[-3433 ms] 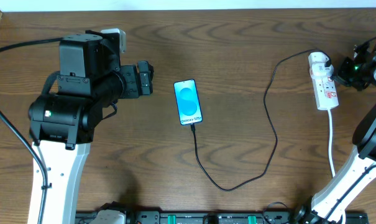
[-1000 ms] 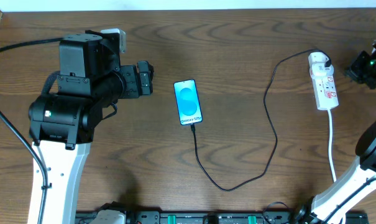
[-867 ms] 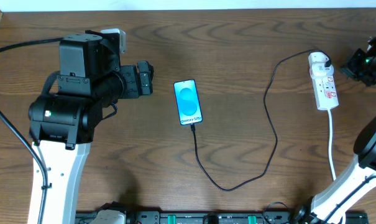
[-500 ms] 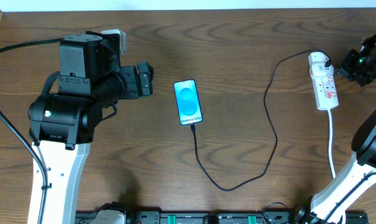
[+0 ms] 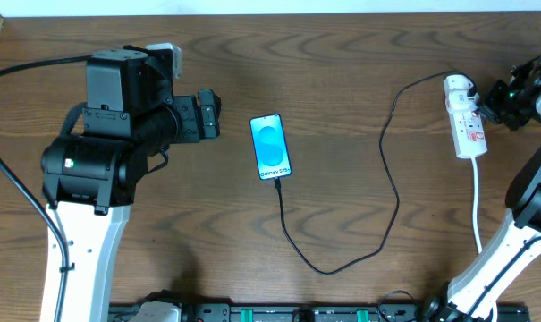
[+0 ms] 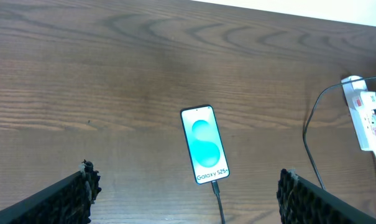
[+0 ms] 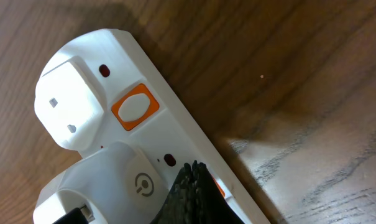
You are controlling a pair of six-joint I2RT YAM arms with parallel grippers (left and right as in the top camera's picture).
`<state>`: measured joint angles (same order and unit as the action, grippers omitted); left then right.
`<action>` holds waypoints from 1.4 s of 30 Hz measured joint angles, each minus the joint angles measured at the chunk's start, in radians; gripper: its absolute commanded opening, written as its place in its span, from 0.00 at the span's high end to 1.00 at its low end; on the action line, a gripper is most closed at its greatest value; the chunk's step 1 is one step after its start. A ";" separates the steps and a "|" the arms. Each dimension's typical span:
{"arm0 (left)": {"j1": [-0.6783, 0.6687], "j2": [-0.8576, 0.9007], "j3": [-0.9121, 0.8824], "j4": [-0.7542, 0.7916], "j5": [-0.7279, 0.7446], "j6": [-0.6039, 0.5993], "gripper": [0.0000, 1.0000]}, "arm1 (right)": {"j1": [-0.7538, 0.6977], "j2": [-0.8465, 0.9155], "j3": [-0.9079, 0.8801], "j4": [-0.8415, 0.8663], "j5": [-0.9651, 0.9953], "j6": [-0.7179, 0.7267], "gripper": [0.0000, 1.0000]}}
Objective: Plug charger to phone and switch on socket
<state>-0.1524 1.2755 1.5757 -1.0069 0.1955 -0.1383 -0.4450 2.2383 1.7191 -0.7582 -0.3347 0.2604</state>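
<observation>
- Phone (image 5: 271, 148) lay flat, screen up, mid-table. The charger (image 5: 391, 192) ran from its 6 o'clock edge, looped out, then climbed to the adapter (image 5: 460, 87).
- Socket (image 5: 467, 123) sat at 3 o'clock of the phone, near the table (image 5: 342, 54) edge, with the adapter in its 12 o'clock end.
- Left gripper (image 5: 211, 112) hung at 9 o'clock of the phone, spread wide and empty. In the wrist view both fingers (image 6: 76, 196) framed the phone.
- Right gripper (image 7: 191, 178) was at 3 o'clock of the socket, pinched fully closed with nothing between the pads. Its tip was over the switch beside the adapter.
- Handling, my read: the socket is light hard plastic on smooth wood, so a sideways shove would skate it. Nothing needs gripping; a closed tip straight down on the small rocker should do.
- The charger is limp and light, and tugging it could drag the slick phone or unseat the plug.
- Hard to see: the target switch was mostly under the fingertip, showing only an orange sliver. I couldn't tell contact from hover, or on from off.
- 1 orange switch (image 7: 135, 107) showed clear, serving the empty outlet.
- The plug tip at the phone was too small to confirm seating, and the right gripper read only as a dark blob overhead.
</observation>
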 measured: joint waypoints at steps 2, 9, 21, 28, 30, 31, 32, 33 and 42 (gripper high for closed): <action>0.000 0.000 0.000 0.000 0.000 0.000 0.07 | 0.000 0.001 0.000 0.004 -0.002 0.000 0.99; 0.000 0.000 0.000 0.000 0.000 0.000 0.07 | -0.013 0.006 0.000 0.008 -0.042 -0.006 0.99; 0.000 0.000 0.000 0.000 0.000 0.000 0.06 | -0.036 0.012 0.000 -0.020 -0.119 -0.090 0.99; 0.000 0.000 0.000 0.000 0.000 0.000 0.06 | -0.032 0.012 0.004 -0.029 -0.106 -0.113 0.99; 0.000 0.000 0.000 0.000 0.000 0.000 0.06 | -0.027 0.012 0.008 -0.033 -0.093 -0.113 0.99; 0.000 0.000 0.000 0.000 0.000 0.000 0.06 | -0.023 0.011 0.009 -0.034 -0.082 -0.113 0.99; 0.000 0.000 0.000 0.000 0.000 0.000 0.06 | -0.016 0.011 0.013 -0.035 -0.063 -0.113 0.99; 0.000 0.000 0.000 0.000 0.000 0.000 0.06 | -0.009 0.011 0.015 -0.037 -0.044 -0.114 0.99; 0.000 0.000 0.000 0.000 0.000 0.000 0.06 | 0.029 0.006 0.034 -0.080 0.063 -0.117 0.99</action>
<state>-0.1524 1.2755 1.5757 -1.0069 0.1955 -0.1379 -0.4160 2.2448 1.7531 -0.8383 -0.2714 0.1436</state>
